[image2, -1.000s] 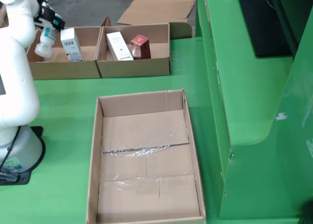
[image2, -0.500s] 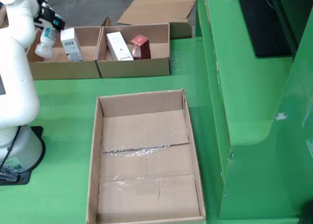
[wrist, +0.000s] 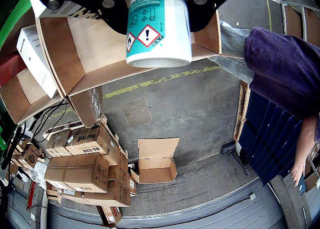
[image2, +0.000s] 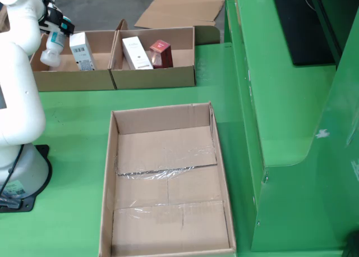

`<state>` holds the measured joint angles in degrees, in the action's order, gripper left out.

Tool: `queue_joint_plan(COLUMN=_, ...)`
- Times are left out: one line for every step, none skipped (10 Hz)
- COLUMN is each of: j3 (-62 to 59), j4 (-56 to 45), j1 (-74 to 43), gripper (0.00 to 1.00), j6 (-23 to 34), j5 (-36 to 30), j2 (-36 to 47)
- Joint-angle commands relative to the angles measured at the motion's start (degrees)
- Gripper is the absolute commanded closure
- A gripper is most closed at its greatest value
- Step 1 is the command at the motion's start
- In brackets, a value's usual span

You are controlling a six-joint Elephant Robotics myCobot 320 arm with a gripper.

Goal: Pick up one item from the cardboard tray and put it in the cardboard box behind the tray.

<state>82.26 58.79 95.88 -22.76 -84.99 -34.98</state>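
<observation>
Bottle axis: the white bottle (image2: 51,48) hangs tilted in the fixed view, its long axis running from upper right at the gripper (image2: 56,24) down to lower left, cap end lowest. In the wrist view the bottle (wrist: 159,26) points away from the camera, its flat base the nearer end.

Bottle location: in the air at the far left of the back boxes, over the near left corner of the left cardboard box (image2: 76,72), not resting on anything I can see.

Fingers: clenched on the bottle; in the wrist view the black fingers (wrist: 107,9) press on both sides of its upper body, the label with red hazard diamonds sticking out past them.

Wrist view only: the hazard diamonds on the label, stacked shipping cartons (wrist: 82,161) on the concrete floor (wrist: 190,114), and a person in a purple shirt (wrist: 282,64) at right.

Fixed view only: the white arm (image2: 19,83) on its base and the large empty cardboard tray (image2: 166,184) in front. Both views: the green bench, and the right back box (image2: 154,74) holding a white carton (image2: 136,53) and a red carton (image2: 160,53). Another white carton (image2: 82,51) stands in the left box, just right of the bottle.
</observation>
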Motion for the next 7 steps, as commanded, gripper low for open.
queue_joint_plan(j3=3.62, j4=-1.45, j1=-0.64, gripper=0.60, j6=-1.12, j5=-1.23, j2=-1.43)
queue_joint_plan(j3=3.62, j4=-1.45, j1=-0.64, gripper=0.50, j6=-1.12, j5=-1.23, j2=-1.43)
queue_joint_plan(j3=3.62, j4=-1.45, j1=-0.64, gripper=0.40, j6=-1.12, j5=-1.23, j2=-1.43)
queue_joint_plan(j3=3.62, j4=-1.45, j1=-0.64, gripper=0.30, j6=-1.12, j5=-1.23, j2=-1.43)
queue_joint_plan(j3=3.62, j4=-1.45, j1=-0.64, gripper=0.20, j6=-1.12, j5=-1.23, j2=-1.43)
queue_joint_plan(j3=3.62, j4=-1.45, j1=-0.64, gripper=0.10, j6=-1.12, j5=-1.23, j2=-1.43)
queue_joint_plan(j3=3.62, j4=-1.45, j1=-0.64, gripper=0.00, j6=-1.12, j5=-1.23, j2=-1.43)
